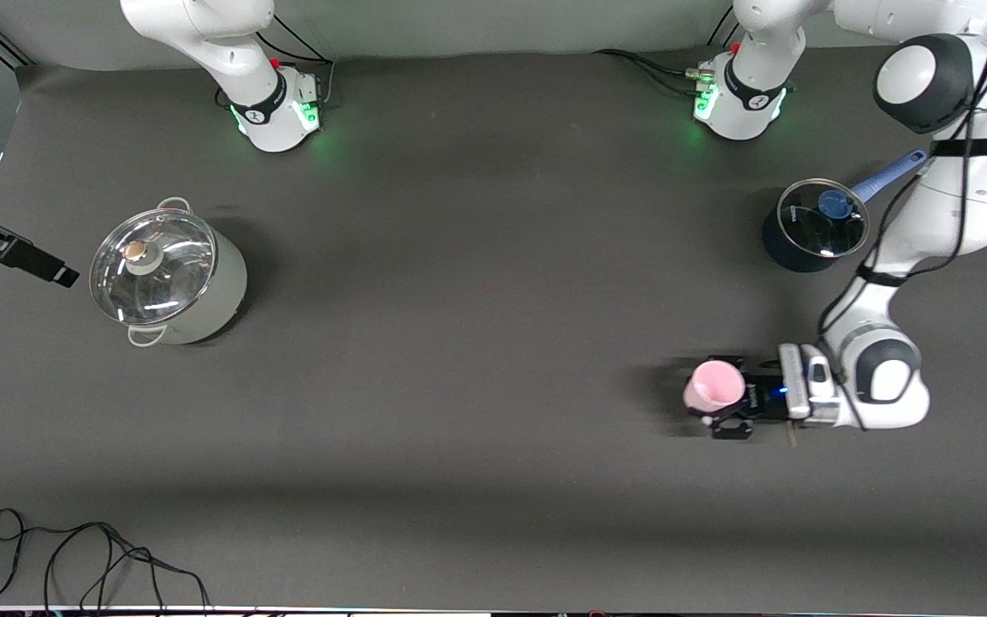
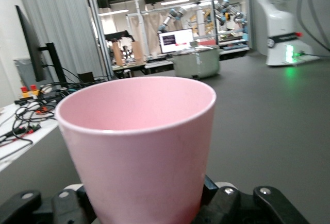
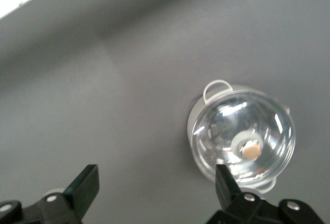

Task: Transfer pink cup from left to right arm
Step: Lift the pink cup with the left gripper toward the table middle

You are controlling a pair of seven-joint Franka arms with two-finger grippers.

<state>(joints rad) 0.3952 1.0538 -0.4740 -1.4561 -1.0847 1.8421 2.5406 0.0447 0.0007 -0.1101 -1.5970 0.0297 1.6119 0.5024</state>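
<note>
Front view: dark grey table mat is lying flat; left gripper is clamping the pink cup over the left arm's end of the table. Left wrist view: cup is filling the frame upright, a lab with monitors showing past it. Right wrist view: right gripper is hanging spread wide above the lidded steel pot.

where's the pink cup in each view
Front view: the pink cup is held in the left gripper, low in the picture at the left arm's end.
Left wrist view: the cup fills the foreground, upright.
Right wrist view: not in it.
Shared landmark: the silver pot shows in all three.
</note>
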